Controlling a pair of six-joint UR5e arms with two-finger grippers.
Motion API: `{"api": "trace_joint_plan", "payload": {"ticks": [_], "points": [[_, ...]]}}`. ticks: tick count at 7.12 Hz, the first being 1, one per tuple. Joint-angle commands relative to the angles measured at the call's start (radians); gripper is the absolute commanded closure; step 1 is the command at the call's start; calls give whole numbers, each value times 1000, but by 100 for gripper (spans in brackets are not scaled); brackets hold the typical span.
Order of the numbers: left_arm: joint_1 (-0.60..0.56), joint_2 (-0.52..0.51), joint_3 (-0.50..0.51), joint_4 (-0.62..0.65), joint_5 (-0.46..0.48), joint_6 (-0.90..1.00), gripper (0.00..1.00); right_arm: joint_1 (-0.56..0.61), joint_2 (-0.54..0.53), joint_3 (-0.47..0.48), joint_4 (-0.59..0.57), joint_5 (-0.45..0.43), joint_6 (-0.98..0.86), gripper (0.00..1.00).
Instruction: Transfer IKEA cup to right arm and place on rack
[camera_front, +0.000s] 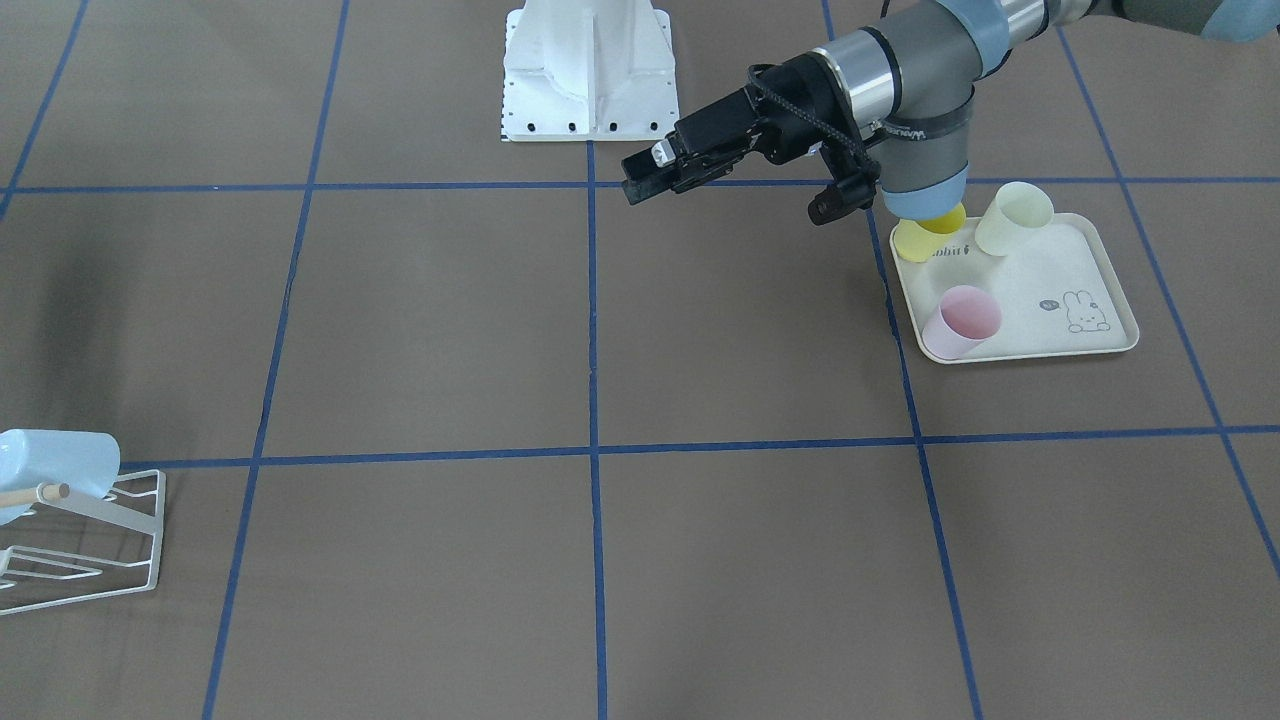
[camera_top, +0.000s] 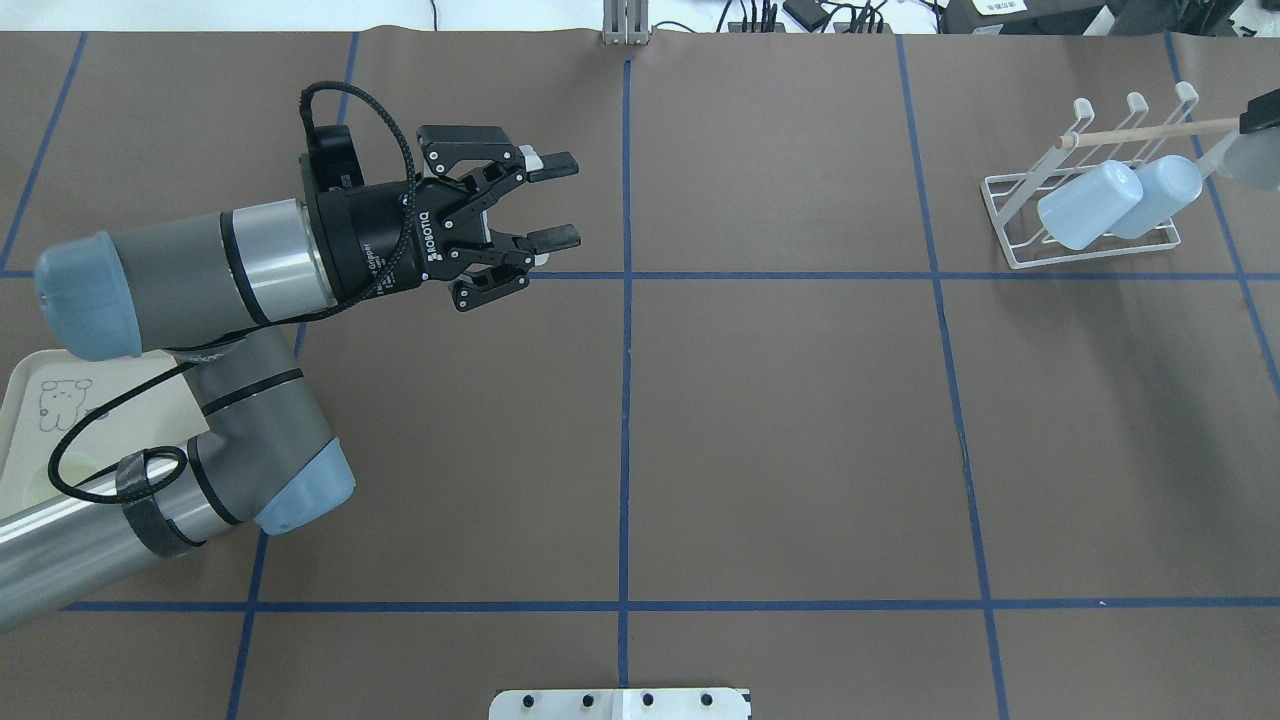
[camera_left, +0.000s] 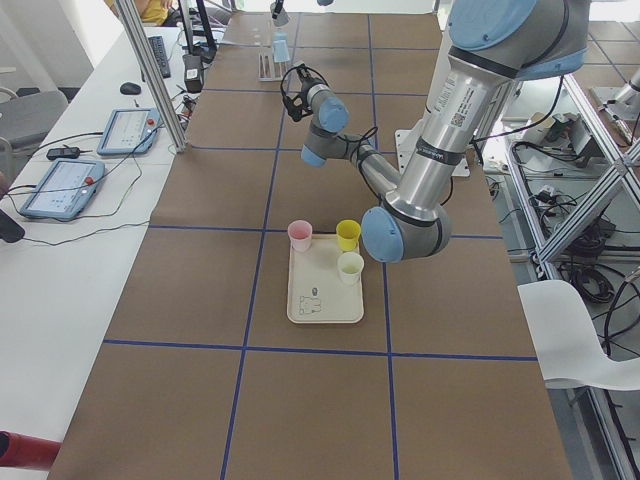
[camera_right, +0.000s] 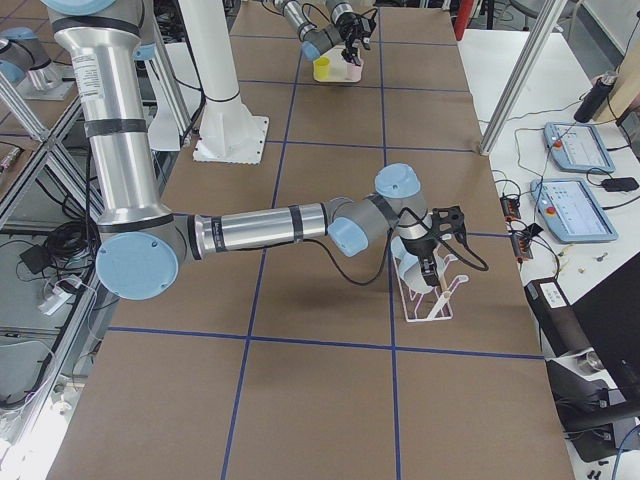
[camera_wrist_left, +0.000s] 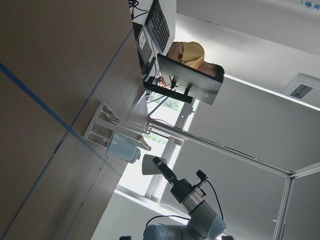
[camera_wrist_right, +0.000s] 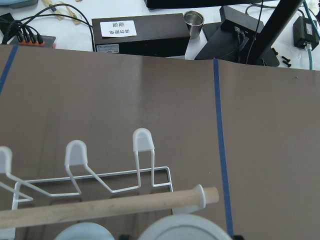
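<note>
At the rack end: right claw (camera_wrist_left: 160, 166) is clamped on the IKEA cup (camera_top: 1256, 160), a pale whitish one. It's held in the air just off the outer tip of the wooden dowel (camera_top: 1150, 131). The overhead view cuts most of that claw off at the frame edge, so the grip shows best from the left wrist camera. The right wrist camera looks past the cup's rim at the dowel and three rounded white prong tops.

Rack (camera_top: 1095, 257) is white wire and sits toward the far edge of the desk (camera_top: 780, 420) on the robot's right. Two blue cups, one (camera_top: 1088, 206) and its neighbour (camera_top: 1165, 195), hang on it side by side, tilted. The held cup is just beside the outer blue one; can't tell if they touch.

Left claw (camera_top: 558, 200): fingers spread apart, nothing between them. It hovers above the desk, well apart from the rack, aimed at the centre tape line.

The left arm's elbow hangs over the corner of a cream rabbit-print tray (camera_front: 1040, 275) on the robot's left. Tray carries three cups:
- yellow cup (camera_front: 912, 244), partly hidden by the elbow in the front view
- pale green cup (camera_front: 1012, 220), next to it
- pink cup (camera_front: 960, 322), at another corner

Desk cover is brown with a blue tape grid.
</note>
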Motion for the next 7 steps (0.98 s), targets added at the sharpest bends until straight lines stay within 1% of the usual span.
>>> {"api": "trace_joint_plan", "payload": {"ticks": [1,4,7], "points": [[0,0,4,0,0,1,33,-11,7,-9,1,0,0,100],[0,-1,4,0,0,1,33,-13,33,-30,-1,0,0,100],[0,-1,7,0,0,1,33,-14,35,-44,1,1,0,100]]}}
